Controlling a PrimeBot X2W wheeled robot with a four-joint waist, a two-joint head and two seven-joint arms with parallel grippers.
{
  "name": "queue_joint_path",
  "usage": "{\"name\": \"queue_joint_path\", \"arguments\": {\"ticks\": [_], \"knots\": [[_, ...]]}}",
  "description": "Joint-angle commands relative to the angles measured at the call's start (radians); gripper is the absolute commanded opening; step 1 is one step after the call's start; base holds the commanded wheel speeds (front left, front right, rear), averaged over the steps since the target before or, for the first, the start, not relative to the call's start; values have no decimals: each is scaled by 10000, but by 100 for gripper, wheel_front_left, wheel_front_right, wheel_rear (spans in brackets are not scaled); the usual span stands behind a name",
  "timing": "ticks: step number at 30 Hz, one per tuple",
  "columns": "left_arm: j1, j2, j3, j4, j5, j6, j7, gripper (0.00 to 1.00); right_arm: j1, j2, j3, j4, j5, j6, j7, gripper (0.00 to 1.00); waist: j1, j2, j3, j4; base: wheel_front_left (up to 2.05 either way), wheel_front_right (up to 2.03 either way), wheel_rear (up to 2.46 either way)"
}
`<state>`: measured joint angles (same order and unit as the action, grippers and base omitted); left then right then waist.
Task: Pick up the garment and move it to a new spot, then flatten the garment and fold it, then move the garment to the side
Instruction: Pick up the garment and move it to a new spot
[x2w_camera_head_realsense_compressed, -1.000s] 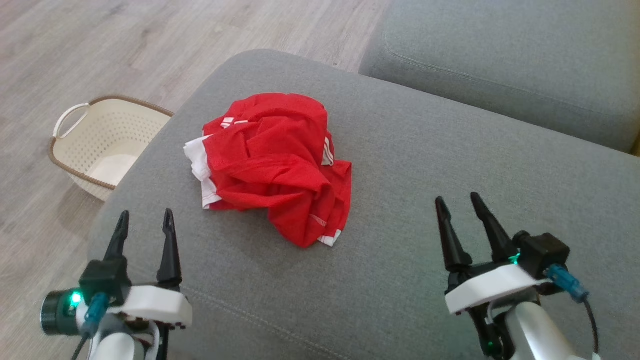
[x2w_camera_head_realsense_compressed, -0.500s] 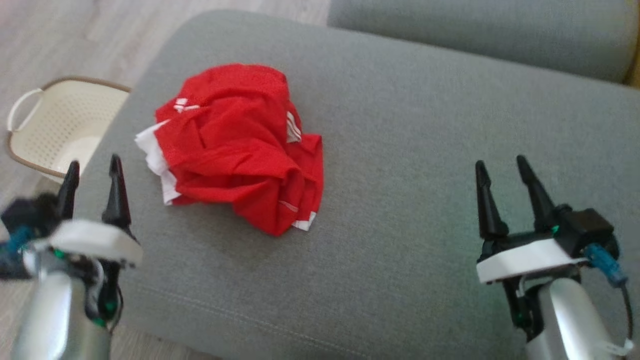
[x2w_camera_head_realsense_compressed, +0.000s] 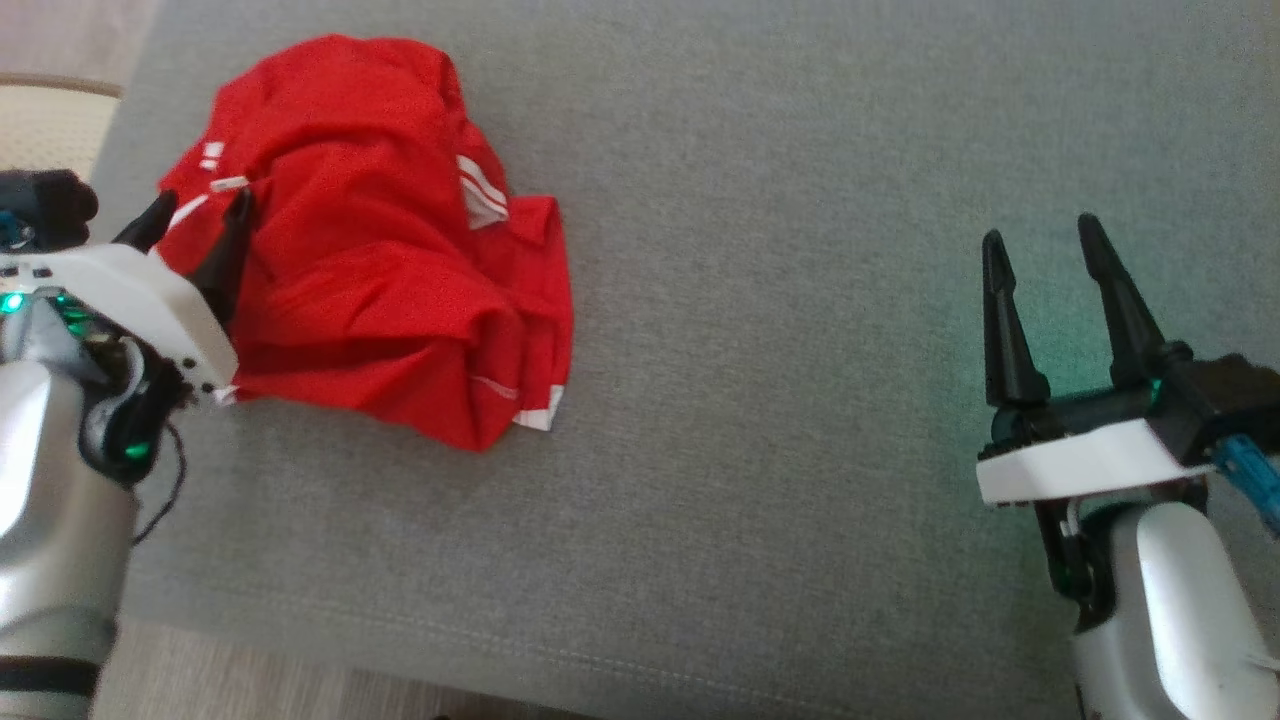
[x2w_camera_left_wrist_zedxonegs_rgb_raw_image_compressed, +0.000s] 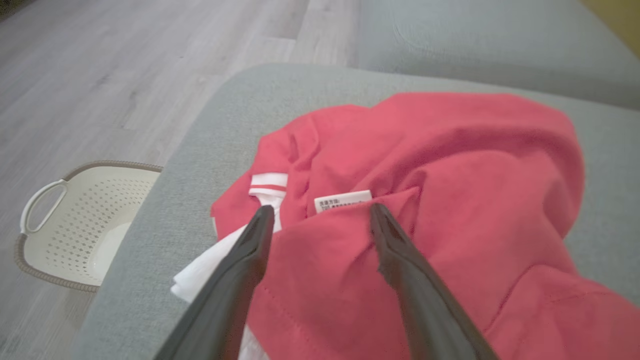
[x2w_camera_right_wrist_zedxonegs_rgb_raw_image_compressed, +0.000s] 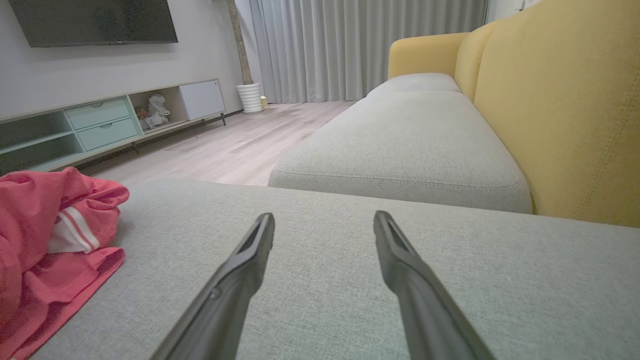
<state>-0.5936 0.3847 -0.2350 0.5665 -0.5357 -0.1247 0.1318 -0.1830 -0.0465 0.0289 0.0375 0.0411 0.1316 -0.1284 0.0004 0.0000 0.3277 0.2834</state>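
Head view: our left claw (x2w_camera_head_realsense_compressed: 200, 205), apart, overhangs the crumpled red-and-white garment (x2w_camera_head_realsense_compressed: 380, 290) upper left on the grey sofa cushion (x2w_camera_head_realsense_compressed: 800, 350); right claw (x2w_camera_head_realsense_compressed: 1040, 232) apart, empty. Left wrist: we might pinch too little cloth and drop it. Right wrist: garment lower left.

The garment (x2w_camera_head_realsense_compressed: 380, 290), upper left of the head view, is shown in red, with white edging and red-and-white striped bands. The cushion (x2w_camera_head_realsense_compressed: 800, 250) is coloured plain grey. At the left of the left wrist view a cream basket (x2w_camera_left_wrist_zedxonegs_rgb_raw_image_compressed: 65, 230), dotted with holes and rimmed in brown, is seen on pale wood-grain floor (x2w_camera_left_wrist_zedxonegs_rgb_raw_image_compressed: 125, 75). A yellow sofa back (x2w_camera_right_wrist_zedxonegs_rgb_raw_image_compressed: 560, 110) is seen at the right of the right wrist view.
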Motion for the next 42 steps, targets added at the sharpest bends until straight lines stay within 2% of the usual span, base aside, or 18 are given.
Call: {"name": "queue_joint_path", "arguments": {"ticks": [1, 4, 5, 6, 7, 17, 23, 26, 27, 31, 42], "knots": [[-526, 898, 53, -71, -122, -56, 13, 100, -366, -37, 307, -435, -110, -9, 15, 100, -4, 0, 391, -308, 0, 0, 0], [-793, 1231, -692, 319, -551, -57, 65, 100, -440, -37, 340, -484, -164, -9, 14, 100, -4, 0, 589, -470, 0, 0, 0], [-867, 1318, -854, 452, -702, -57, 47, 95, -455, -37, 347, -483, -166, -9, 3, 100, -4, 0, 631, -520, 0, 0, 0], [-948, 1391, -981, 573, -825, -57, -35, 42, -465, -37, 347, -477, -167, -9, -13, 100, -4, 0, 659, -557, 0, 0, 0], [-1038, 1446, -1054, 711, -946, -57, -188, 0, -472, -37, 342, -465, -162, -9, -31, 100, -4, 0, 674, -588, 0, 0, 0], [-1505, 1677, -1642, 1438, -1329, -58, -2022, 0, -347, -37, 335, 81, 103, -9, -366, 100, -4, 0, -151, -642, 0, 0, 0], [-1537, 1851, -1780, 1079, -1273, -49, -2697, 0, -60, -37, 453, 576, 399, -9, -577, 100, -4, 0, -1138, -529, 0, 0, 0], [-1550, 1897, -1706, 768, -1228, 88, -2939, 0, 39, -37, 463, 712, 462, -9, -628, 100, -4, 0, -1441, -489, 0, 0, 0], [-1511, 1950, -1676, 293, -1106, 289, -3154, 0, 124, -37, 469, 824, 551, -9, -686, 100, -4, 0, -1722, -461, 0, 0, 0], [-1387, 1961, -1506, -511, -1134, 569, -3352, 0, 237, -37, 522, 997, 725, -9, -774, 100, -4, 0, -2096, -459, 0, 0, 0], [-621, 1829, -693, -3964, -1243, 2187, -3649, 0, 427, -37, 758, 1464, 1149, -9, -1045, 100, -4, 0, -2950, -1008, 0, 0, 0]]}}
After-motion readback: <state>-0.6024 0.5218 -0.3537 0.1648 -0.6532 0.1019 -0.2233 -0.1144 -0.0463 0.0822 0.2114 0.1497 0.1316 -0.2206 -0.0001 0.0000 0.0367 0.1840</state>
